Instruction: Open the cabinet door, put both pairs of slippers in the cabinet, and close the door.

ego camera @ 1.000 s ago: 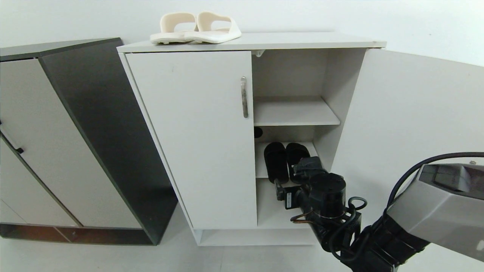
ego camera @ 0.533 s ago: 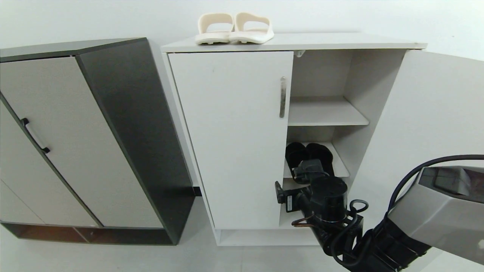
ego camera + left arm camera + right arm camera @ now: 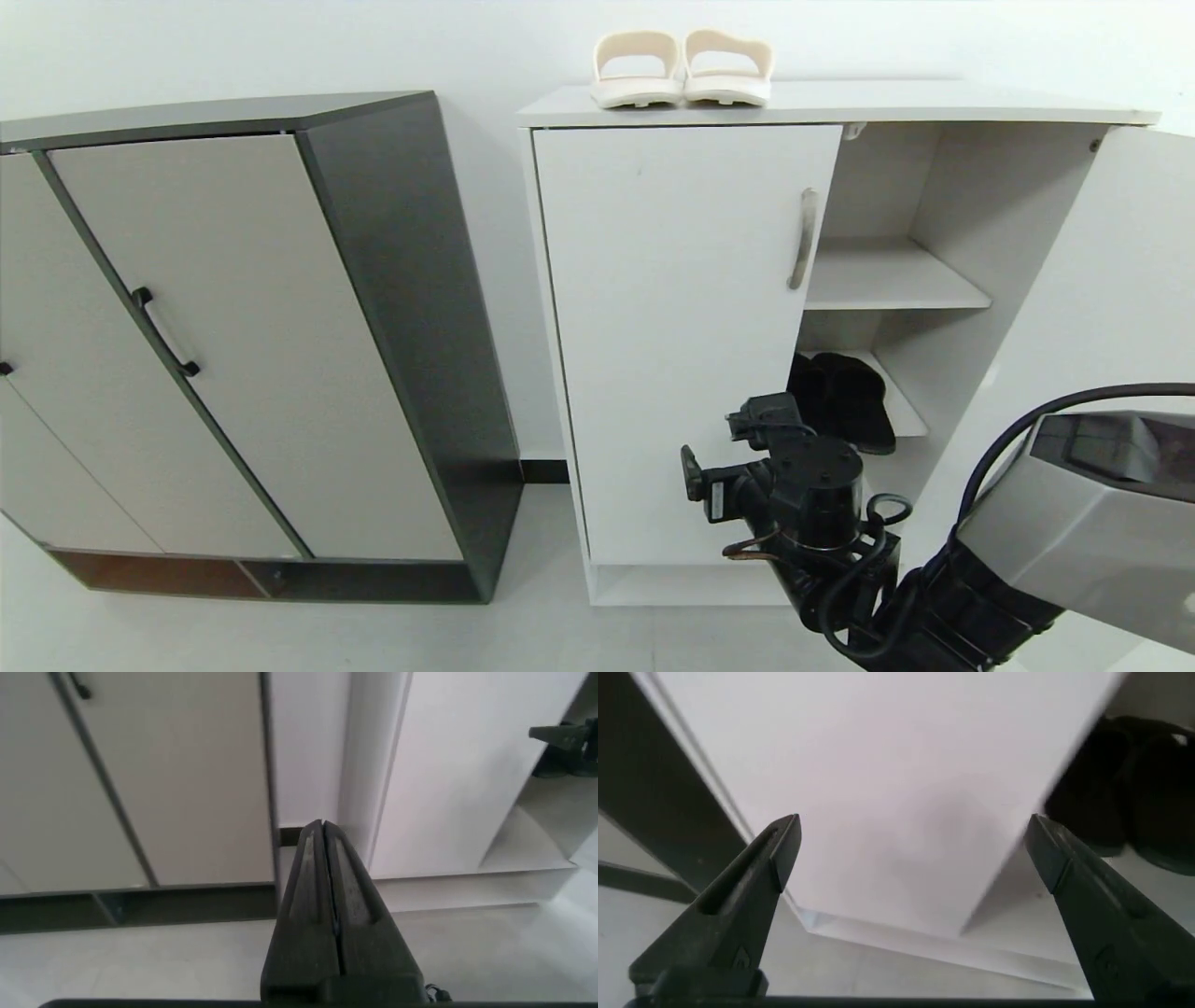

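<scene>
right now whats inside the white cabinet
Black slippers lie on the second shelf, partly covered by the shut door. Anything behind that door is hidden. Cream slippers sit on top, outside.

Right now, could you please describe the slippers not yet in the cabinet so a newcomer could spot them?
Find the white cabinet with its right door open, beside the grey cabinet. The cream slippers sit side by side on its top; the black slippers lie on a shelf inside.
</scene>
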Controlling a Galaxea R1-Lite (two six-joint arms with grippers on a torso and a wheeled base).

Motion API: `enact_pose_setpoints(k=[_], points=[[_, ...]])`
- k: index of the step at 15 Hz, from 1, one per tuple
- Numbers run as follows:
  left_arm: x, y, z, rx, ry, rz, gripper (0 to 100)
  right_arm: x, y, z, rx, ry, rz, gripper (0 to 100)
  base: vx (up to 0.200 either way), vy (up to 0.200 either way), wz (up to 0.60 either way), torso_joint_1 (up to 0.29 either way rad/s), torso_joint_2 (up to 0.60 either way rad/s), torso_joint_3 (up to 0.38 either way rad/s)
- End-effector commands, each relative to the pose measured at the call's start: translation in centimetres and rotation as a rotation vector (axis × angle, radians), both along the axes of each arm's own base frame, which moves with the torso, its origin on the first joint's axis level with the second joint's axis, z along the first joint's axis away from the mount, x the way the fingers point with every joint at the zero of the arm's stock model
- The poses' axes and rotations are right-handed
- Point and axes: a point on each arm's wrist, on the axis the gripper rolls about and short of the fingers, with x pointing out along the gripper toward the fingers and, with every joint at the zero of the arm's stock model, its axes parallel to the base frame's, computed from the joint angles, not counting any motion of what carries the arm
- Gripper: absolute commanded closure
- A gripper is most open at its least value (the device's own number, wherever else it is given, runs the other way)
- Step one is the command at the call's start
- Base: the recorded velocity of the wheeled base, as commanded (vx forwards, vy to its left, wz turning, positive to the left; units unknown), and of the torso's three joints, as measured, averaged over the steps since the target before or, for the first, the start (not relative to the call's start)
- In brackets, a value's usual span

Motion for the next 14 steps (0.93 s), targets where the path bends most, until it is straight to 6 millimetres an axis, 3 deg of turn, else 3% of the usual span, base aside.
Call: enact_pose_setpoints(k=[1,14], points=[[0.01,0.00,0.00,0.001,0.001,0.000,100,0.12,-0.12,0.02,0.000,-0.001,-0.006,0,0.000,0.000,0.00,0.000,0.00,0.000],[0.01,0.00,0.00,0.000,0.002,0.000,100,-0.24,-0.43,-0.05,0.000,-0.038,0.017,0,0.000,0.000,0.00,0.000,0.00,0.000]])
